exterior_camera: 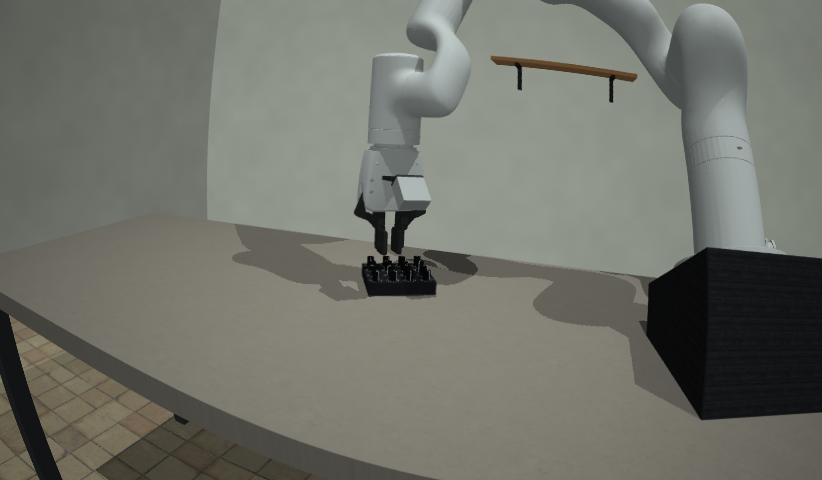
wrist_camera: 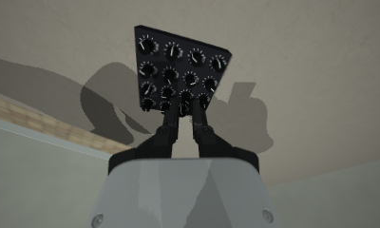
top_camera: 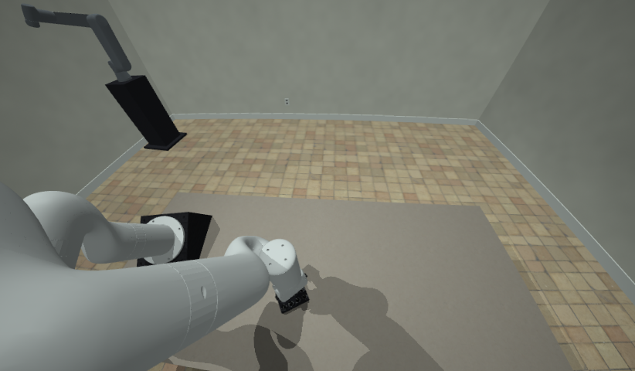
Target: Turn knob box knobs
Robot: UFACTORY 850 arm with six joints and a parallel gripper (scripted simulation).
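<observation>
gripper [exterior_camera: 389, 242]: above the knob box [exterior_camera: 399, 287], centre of the frame
fingers: slightly spread, pinching nothing

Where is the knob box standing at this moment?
In the exterior view, the knob box stands on the table, left of the black base block, directly beneath the end effector.

You're looking at a matt black plastic-looking knob box [exterior_camera: 397, 287] on a matt, smooth grey table [exterior_camera: 225, 356]. Arm [exterior_camera: 718, 148] shell is showing smooth satin white, gripper [exterior_camera: 389, 248] fingers matt black. Pedestal [exterior_camera: 754, 333] is reading rough black, wall shelf [exterior_camera: 564, 67] wooden.
</observation>
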